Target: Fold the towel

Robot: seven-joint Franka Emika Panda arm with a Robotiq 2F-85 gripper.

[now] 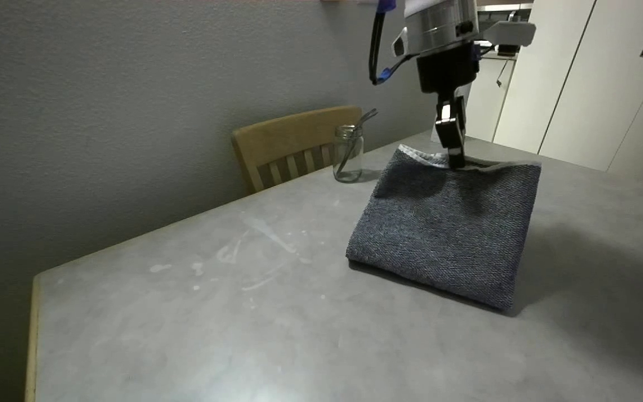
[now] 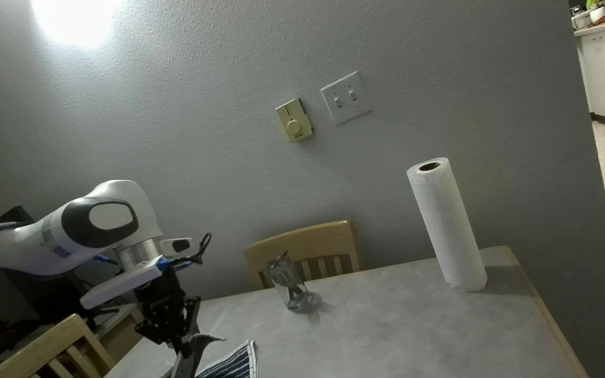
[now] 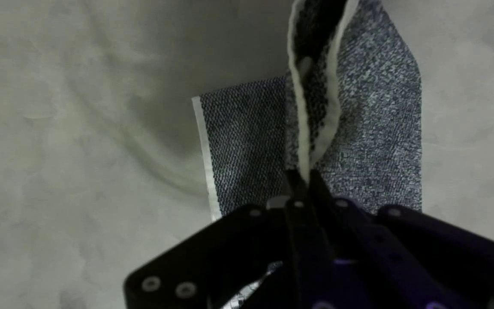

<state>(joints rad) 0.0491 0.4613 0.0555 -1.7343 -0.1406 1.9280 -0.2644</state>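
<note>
Grey-blue terry towel (image 1: 444,234) partly raised off the bench (image 1: 187,324), its pale hem (image 3: 303,128) pinched tight in the claw (image 1: 456,159)

The step in hand looks to be the fold itself, midway; the next move probably calls for carrying the hem over the part that lies flat, lowering it until the edges match, then letting go; in an exterior view the striped end (image 2: 231,362) lies on the bench beside the lifted part; how many layers the claw has caught, I cannot tell; counted: one towel, one claw, one bench, one glass jar (image 1: 351,160) holding at least one metal utensil (image 1: 366,116), one paper towel roll (image 2: 447,226), two wooden chairs (image 2: 302,242), one double light-switch plate (image 2: 346,98), one dial thermostat (image 2: 294,119).
</note>
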